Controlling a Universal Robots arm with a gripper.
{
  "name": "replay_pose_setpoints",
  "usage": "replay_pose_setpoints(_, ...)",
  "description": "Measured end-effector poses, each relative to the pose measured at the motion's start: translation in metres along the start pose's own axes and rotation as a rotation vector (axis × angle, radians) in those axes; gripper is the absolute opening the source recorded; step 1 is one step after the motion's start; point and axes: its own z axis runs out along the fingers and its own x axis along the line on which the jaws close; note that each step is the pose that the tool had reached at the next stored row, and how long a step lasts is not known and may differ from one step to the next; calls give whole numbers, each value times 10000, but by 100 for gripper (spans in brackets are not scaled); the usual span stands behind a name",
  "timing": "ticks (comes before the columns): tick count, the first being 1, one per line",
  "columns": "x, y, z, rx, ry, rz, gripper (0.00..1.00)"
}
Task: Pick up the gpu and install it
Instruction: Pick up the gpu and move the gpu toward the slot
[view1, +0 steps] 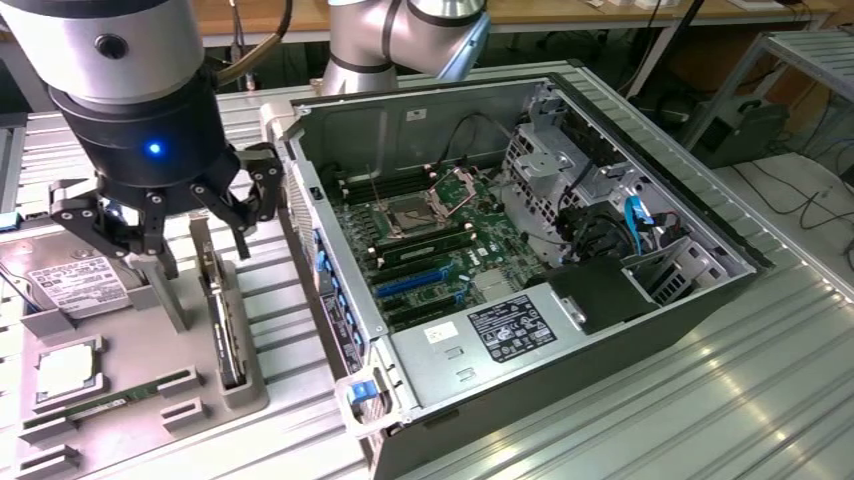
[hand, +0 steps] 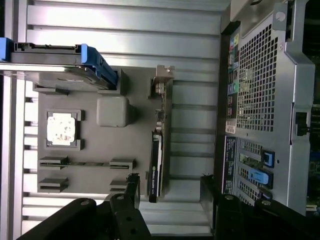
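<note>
The gpu (view1: 224, 330) stands on its long edge in a slot of the grey holder tray (view1: 140, 345), at the exterior view's left beside the open computer case (view1: 441, 130). In the wrist view the gpu (hand: 157, 155) is a thin black strip with its silver bracket (hand: 163, 80) at the far end. My gripper (view1: 203, 252) hangs open above the card, one finger on each side of it, touching nothing. The black fingers (hand: 131, 192) straddle the card's line in the wrist view, around the gripper's middle (hand: 170, 192).
The tray also carries a hard drive (view1: 74, 280), a CPU (view1: 67, 370) and a green RAM stick (view1: 114, 397). A grey post (hand: 112, 111) rises from it. The motherboard's blue slots (view1: 407, 282) lie open inside the case. Ribbed metal table (view1: 694, 400) surrounds everything.
</note>
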Motion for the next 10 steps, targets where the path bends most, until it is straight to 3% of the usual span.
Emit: replay_pose_setpoints(10, 12, -72, 153, -1, -1, -1, 60)
